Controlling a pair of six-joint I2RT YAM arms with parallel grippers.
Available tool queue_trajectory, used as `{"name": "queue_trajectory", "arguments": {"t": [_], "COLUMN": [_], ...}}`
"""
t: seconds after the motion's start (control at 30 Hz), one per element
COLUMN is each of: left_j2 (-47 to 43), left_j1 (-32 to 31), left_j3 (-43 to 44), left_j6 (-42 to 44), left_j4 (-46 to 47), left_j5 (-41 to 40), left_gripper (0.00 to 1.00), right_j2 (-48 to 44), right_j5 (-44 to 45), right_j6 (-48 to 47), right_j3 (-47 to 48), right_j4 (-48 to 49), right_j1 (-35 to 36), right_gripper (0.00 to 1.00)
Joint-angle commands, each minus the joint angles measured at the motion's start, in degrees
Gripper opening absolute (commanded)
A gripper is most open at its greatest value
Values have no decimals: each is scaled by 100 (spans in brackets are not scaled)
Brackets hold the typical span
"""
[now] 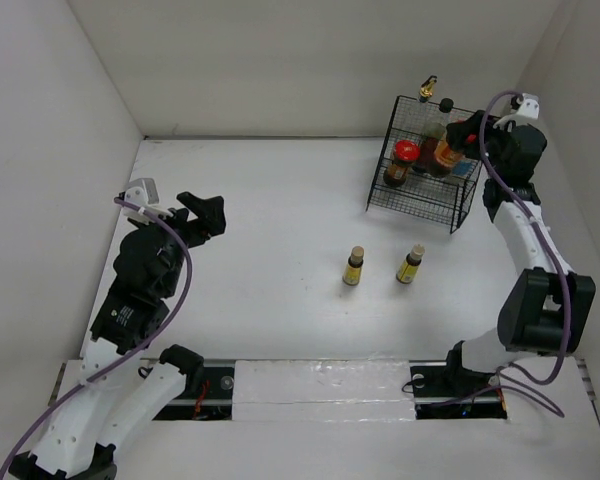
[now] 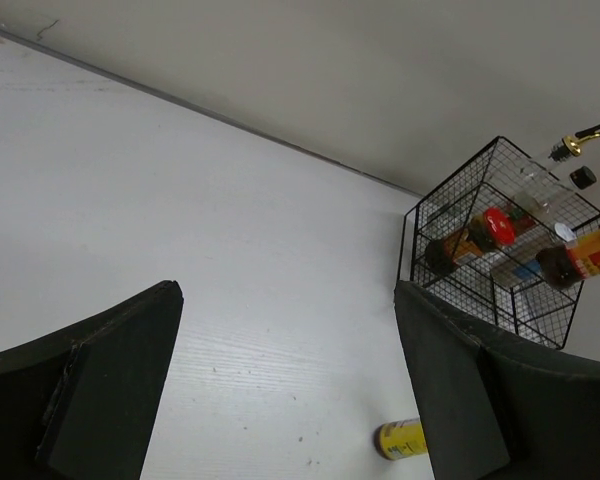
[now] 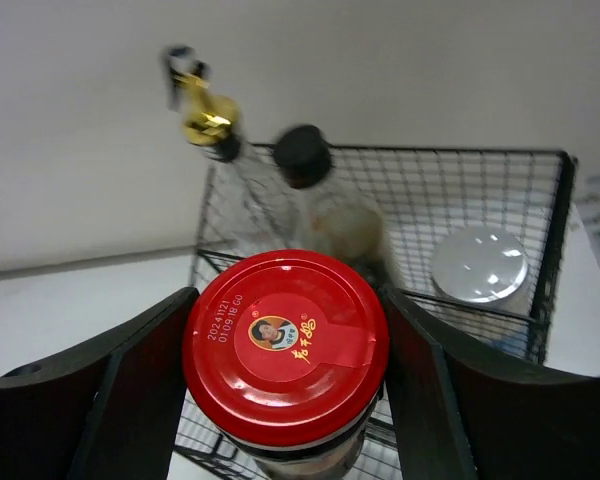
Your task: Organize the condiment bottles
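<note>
Right wrist: red-capped jar (image 3: pixel 285 345) sits gripped within the right claw (image 3: pixel 286 385).

top: overhead | left wrist: far | right wrist: close | shared: basket (image 1: pixel 420 203)

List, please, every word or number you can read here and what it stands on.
"20241121": stamped on the red-lidded jar, on its cap.
Second stamp line and the sticker characters there: "01:09:18 GO" and "老干妈".
Labels on the other bottles: too small to read.
</note>
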Motion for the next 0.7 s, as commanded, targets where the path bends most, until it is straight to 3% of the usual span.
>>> {"name": "queue_trajectory", "arguments": {"t": [0.0,0.4,0.67], "left_j2": [57,110,163], "left_j1": [32,32,32], "left_j3": [53,53,53], "left_j6": [57,110,110], "left_j4": [278,278,278], "left_j5": [73,126,126], "left_gripper": [83,83,82], "right_j2": [115,388,668], "right_j5": [-18,965,2187], "right_j6": [233,180,-576], "right_j3": [620,805,251], "right_j4": [619,1137,1576], "right_j1": [-155,-357,161], "right_gripper": [36,36,36]}}
